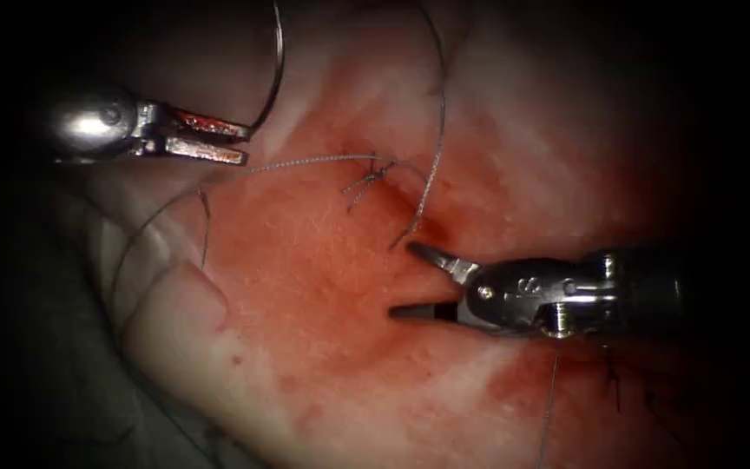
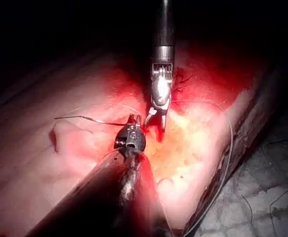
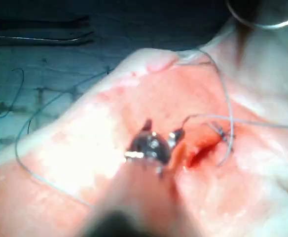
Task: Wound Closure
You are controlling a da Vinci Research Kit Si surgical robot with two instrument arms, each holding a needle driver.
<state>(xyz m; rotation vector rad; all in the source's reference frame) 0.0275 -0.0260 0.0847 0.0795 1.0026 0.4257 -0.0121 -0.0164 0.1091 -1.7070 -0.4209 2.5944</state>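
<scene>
Seen from the endoscope, the left tool (image 1: 219,139) sits at the far left, its two flat jaws closed on the curved needle (image 1: 278,74), gripping it at its lower end. The thin steel needle arcs up and away from the jaws, clear of the tissue (image 1: 305,287). The right tool (image 1: 410,282) enters from the right with pointed jaws spread wide, holding nothing, just below the cut (image 1: 414,227). A fine grey thread (image 1: 305,161) runs from near the left tool to a small knot (image 1: 375,174) beside the cut. The tissue is pale, glistening and stained with red fluid (image 1: 323,260).

The left wrist view adds the tissue's thick cut edge and thread (image 2: 228,148) draped over it. The right wrist view shows loose thread (image 3: 35,113) trailing onto a grey woven cloth (image 3: 45,74).
</scene>
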